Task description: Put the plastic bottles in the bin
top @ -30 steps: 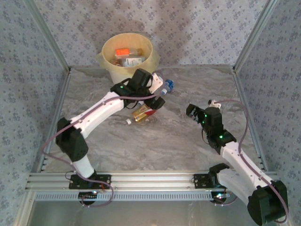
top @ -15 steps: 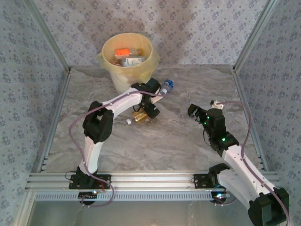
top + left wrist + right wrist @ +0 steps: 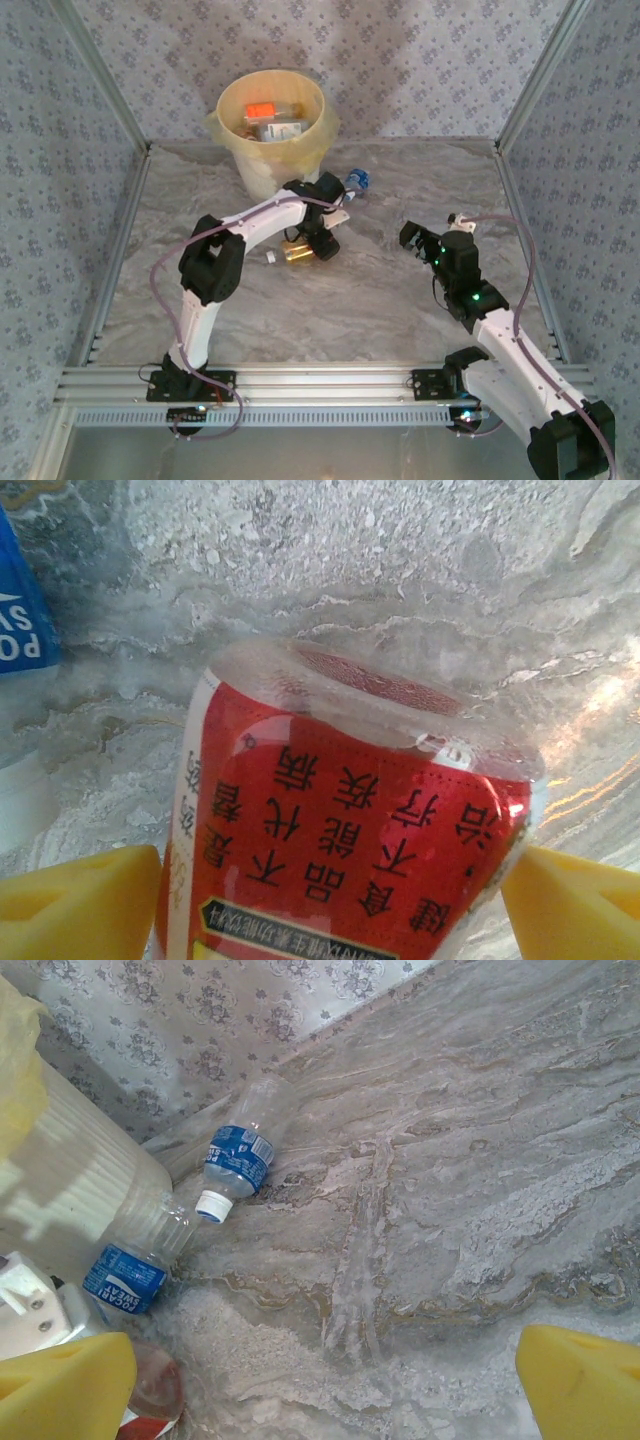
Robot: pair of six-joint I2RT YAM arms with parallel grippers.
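Red-labelled clear plastic bottle (image 3: 350, 840): lies flat on grey marble table (image 3: 400, 600) between the 2 yellow pads (image 3: 80, 900) of left gripper (image 3: 325, 900), long axis straight ahead, across the closing line. Cannot tell touch from grip. Right gripper (image 3: 320, 1385) gapes empty, farther off. Round cream bin (image 3: 272, 120) beyond.

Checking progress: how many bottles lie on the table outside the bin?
3: two blue-labelled bottles near the bin, one red-labelled bottle between the fingers of the left gripper. Others may be hidden.
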